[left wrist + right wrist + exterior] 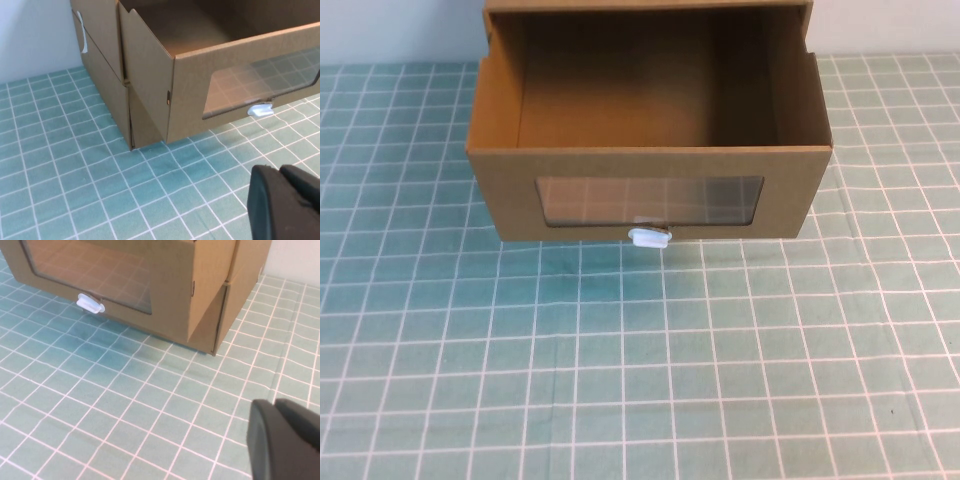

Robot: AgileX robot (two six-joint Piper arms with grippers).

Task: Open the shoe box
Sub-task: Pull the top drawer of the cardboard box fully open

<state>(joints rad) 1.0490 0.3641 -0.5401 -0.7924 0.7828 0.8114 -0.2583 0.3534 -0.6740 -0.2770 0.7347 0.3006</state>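
Since the shoe box (650, 190) sits far-middle on the tabletop (640, 380) with its drawer drawn well out of the sleeve toward me, I judge the opening done. Left end effector (279, 172) hangs off the box's left front corner and right end effector (275, 407) off the right corner, both pinched closed, holding nothing, clear of the cardboard. Risk: more pull on the white tab (650, 237) could slip the drawer right out or drag the light box. Front panel corners could snag an arm. Open room in front; wall close behind.
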